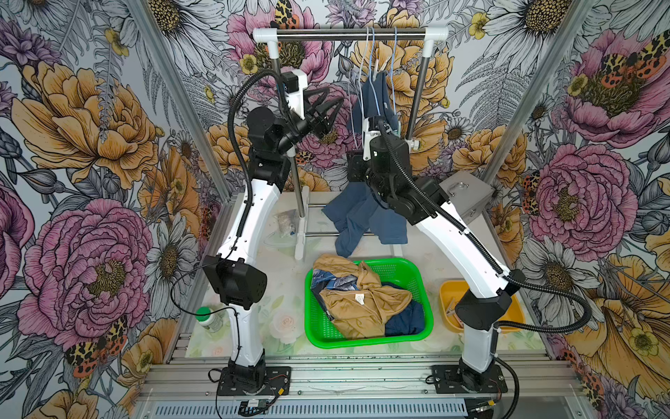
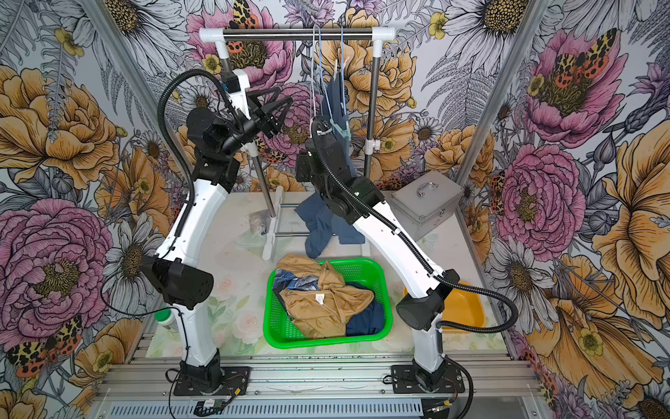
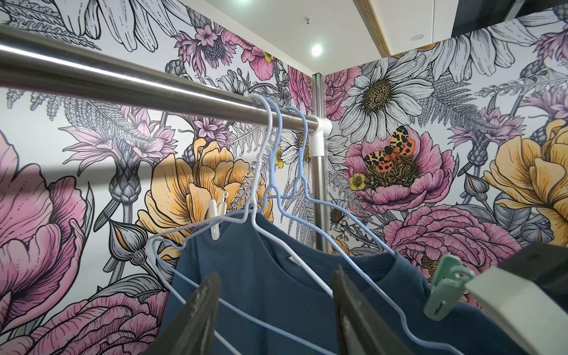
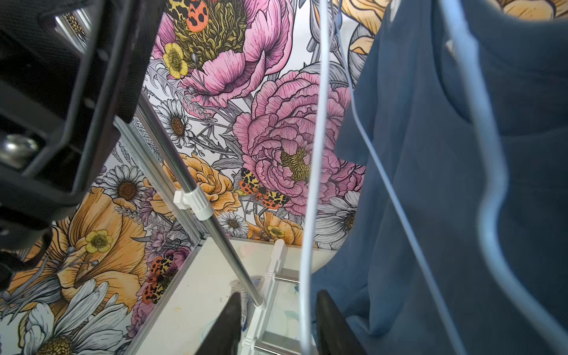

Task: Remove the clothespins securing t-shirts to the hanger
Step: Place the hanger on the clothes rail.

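A slate blue t-shirt (image 1: 366,217) hangs from a wire hanger (image 3: 307,221) on the rail, its hem trailing on the table. A beige clothespin (image 3: 216,219) clips one shoulder and a mint green clothespin (image 3: 445,287) the other (image 2: 340,127). My left gripper (image 3: 276,310) is open just short of the shirt's collar, left of the hangers in both top views (image 1: 335,114). My right gripper (image 4: 278,322) is open beside the shirt (image 4: 430,184), with a white hanger wire (image 4: 309,246) running between its fingers; its tips are hidden in the top views.
A green basket (image 1: 366,342) at the front holds a tan-mustard t-shirt (image 1: 355,301) and a dark navy one (image 1: 406,319). A yellow bin (image 1: 447,290) sits behind the right arm. A metal case (image 1: 467,196) stands back right. The rack's rail (image 1: 348,34) carries three hangers.
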`<state>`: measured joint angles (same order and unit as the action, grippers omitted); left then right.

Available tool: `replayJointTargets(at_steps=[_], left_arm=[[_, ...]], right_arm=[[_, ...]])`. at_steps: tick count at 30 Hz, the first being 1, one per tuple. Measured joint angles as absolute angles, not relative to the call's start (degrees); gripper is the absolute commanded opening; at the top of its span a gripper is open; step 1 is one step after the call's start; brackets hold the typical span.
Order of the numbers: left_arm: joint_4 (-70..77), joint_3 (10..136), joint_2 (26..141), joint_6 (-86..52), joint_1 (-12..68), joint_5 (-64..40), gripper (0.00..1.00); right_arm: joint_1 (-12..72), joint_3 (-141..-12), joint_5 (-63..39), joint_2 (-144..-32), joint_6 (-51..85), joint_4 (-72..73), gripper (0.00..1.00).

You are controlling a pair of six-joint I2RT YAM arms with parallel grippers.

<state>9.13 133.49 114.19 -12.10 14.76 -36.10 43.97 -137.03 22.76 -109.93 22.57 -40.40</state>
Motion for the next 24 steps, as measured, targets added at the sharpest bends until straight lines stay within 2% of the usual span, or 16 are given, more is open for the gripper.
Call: replayJointTargets(at_steps=[5,8,17,24], left_arm=[[9.1,133.4,114.2,-12.1,14.8,-36.1,0.59],[9.1,133.1,114.2,-12.1,14.8,-36.1,0.59],[9.2,130.4,113.6,-12.0,14.8,-36.1,0.59],[9.0,128.5,111.9,-11.8,15.2,-36.1,0.59]], right_arm=[[44.7,-134.5,24.9,-108.5,22.5,-40.5,0.81],[45.5,-131.4,26.2,-106.5,22.7,-40.5,0.87],[48.4,-121.3,29.1,-99.2,23.7,-40.5,0.95],[50.3,-112.8,31.1,-93.5,25.3,-40.6,0.97]])
